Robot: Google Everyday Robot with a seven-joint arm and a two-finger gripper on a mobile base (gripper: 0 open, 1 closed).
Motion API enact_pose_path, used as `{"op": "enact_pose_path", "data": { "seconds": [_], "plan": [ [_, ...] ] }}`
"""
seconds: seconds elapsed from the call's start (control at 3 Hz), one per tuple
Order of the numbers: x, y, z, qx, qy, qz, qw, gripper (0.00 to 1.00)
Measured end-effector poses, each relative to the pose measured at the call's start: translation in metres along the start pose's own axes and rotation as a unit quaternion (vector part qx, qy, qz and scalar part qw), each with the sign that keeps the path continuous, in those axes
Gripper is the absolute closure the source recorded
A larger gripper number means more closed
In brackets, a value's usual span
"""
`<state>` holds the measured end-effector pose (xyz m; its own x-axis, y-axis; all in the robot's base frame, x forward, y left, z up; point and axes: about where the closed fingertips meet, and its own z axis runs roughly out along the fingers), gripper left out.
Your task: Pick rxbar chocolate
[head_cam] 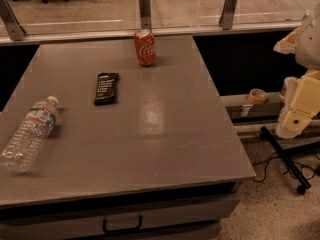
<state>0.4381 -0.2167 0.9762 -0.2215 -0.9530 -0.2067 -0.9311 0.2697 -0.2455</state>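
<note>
The rxbar chocolate (106, 88) is a flat black bar with white text. It lies on the grey table (165, 134), left of middle and toward the back. My gripper (296, 118) is at the far right of the view, off the table's right edge and well away from the bar. It holds nothing that I can see.
A red soda can (145, 47) stands upright at the back, right of the bar. A clear water bottle (29, 132) lies on its side near the left edge. A tape roll (257, 95) sits on a low shelf to the right. Cables and a black stand (285, 159) are on the floor.
</note>
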Motion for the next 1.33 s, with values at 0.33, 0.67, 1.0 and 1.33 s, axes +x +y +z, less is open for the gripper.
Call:
{"op": "enact_pose_path", "data": {
  "seconds": [0.33,0.67,1.0,1.33],
  "plan": [
    [0.0,0.0,0.0,0.0,0.0,0.0,1.0,0.0],
    [-0.016,-0.001,0.004,-0.023,0.001,-0.061,0.9979,0.0],
    [-0.073,-0.014,0.026,-0.069,-0.004,-0.22,0.973,0.0],
    [-0.113,-0.015,0.044,-0.077,-0.022,-0.342,0.9361,0.0]
  ]
}}
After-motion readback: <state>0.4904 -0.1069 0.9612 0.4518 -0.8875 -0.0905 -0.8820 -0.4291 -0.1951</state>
